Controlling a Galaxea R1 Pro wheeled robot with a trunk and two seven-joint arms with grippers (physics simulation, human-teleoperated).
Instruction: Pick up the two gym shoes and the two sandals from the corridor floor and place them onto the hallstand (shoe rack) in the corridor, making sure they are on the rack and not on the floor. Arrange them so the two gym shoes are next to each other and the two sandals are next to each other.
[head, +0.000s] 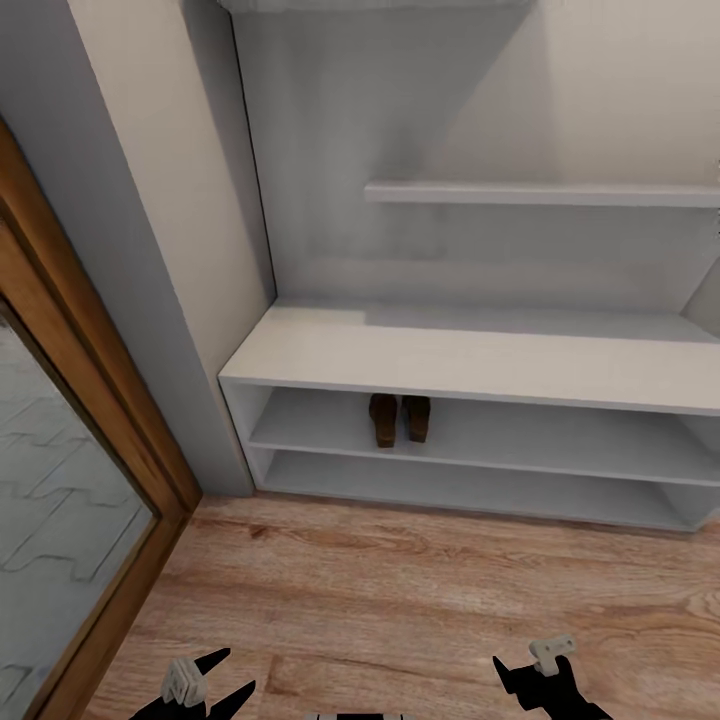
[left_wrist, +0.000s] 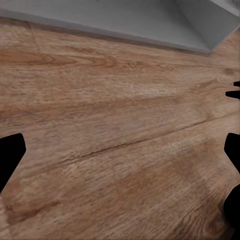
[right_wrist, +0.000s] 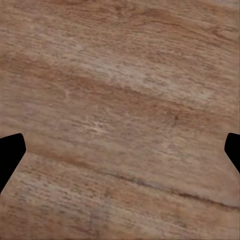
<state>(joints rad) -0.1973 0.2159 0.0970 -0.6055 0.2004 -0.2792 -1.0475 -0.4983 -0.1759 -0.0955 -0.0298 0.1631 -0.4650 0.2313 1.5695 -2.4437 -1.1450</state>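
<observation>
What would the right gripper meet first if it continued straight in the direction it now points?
Most likely the corridor floor: the right wrist view looks along the open jaws onto bare wood planks, with nothing between them. How far off the floor lies is unclear.

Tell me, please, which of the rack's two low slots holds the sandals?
The upper slot, just under the bench top: the sandals stand there side by side, left of its middle.

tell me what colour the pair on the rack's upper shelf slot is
Brown: the sandals sit side by side in the upper slot of the light grey hallstand, best seen in the head view.
</observation>
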